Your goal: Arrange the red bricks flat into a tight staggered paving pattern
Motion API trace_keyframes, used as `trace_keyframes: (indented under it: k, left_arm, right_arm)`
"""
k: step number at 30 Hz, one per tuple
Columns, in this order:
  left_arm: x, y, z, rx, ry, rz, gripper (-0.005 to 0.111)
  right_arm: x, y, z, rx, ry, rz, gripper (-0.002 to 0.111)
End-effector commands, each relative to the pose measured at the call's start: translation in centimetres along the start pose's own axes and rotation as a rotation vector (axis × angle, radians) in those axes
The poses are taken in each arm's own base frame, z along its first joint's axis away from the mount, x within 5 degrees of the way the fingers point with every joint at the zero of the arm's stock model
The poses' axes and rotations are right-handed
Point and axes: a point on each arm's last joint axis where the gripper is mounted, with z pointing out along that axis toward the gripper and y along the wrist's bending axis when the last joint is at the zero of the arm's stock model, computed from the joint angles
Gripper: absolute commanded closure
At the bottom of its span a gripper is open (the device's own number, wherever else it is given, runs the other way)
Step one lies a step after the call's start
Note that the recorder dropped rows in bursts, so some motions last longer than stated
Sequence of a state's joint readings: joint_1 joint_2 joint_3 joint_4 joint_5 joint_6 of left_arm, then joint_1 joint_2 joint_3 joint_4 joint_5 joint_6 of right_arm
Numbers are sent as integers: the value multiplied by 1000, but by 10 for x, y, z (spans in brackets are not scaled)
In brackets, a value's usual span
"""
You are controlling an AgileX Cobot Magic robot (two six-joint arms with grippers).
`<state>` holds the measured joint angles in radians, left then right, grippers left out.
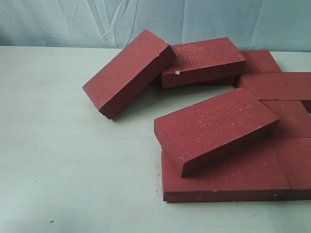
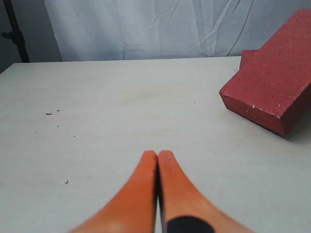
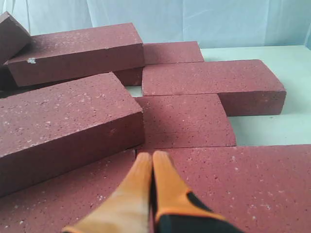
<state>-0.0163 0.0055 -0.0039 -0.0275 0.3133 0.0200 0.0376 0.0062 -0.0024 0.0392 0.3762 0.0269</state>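
Note:
Several dark-red bricks lie at the right of the table. One tilted brick (image 1: 129, 73) leans at the left of the group, with another (image 1: 204, 60) propped behind it. A third brick (image 1: 216, 127) rests slanted on a flat front brick (image 1: 233, 179). More bricks (image 1: 279, 85) lie flat at the right edge. No gripper shows in the exterior view. My left gripper (image 2: 158, 154) is shut and empty above bare table, with the tilted brick (image 2: 274, 85) off to one side. Also shut and empty, my right gripper (image 3: 153, 155) hovers high over flat bricks (image 3: 184, 119), beside the slanted brick (image 3: 63, 126).
The pale table (image 1: 58, 160) stretches bare across the left and front. A wrinkled light-blue cloth backdrop (image 1: 146, 19) hangs behind the table's far edge. A dark stand pole (image 2: 14, 29) rises at the table's far corner in the left wrist view.

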Motion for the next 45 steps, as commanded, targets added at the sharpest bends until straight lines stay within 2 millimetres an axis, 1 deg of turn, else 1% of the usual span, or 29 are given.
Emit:
trace_keyframes:
  k: [1, 16, 18, 26, 30, 38, 45]
  left_arm:
    - [0, 0, 0, 5, -11, -3, 107]
    - [0, 0, 0, 5, -11, -3, 107]
    - [0, 0, 0, 5, -11, -3, 107]
    - [0, 0, 0, 5, -11, -3, 107]
    - [0, 0, 0, 5, -11, -3, 107]
    - [0, 0, 0, 5, -11, -3, 107]
    - [0, 0, 0, 5, -11, -3, 107]
  right_arm:
    - [-1, 0, 0, 3, -17, 6, 109]
    - [-1, -1, 0, 7, -18, -5, 109]
    - [-3, 0, 0, 6, -47, -5, 109]
    - [-29, 0, -5, -2, -335, -6, 109]
    - [-37, 1, -8, -5, -432, -6, 109]
    - [-44, 1, -12, -8, -517, -7, 109]
    - [-45, 1, -12, -8, -527, -7, 109]
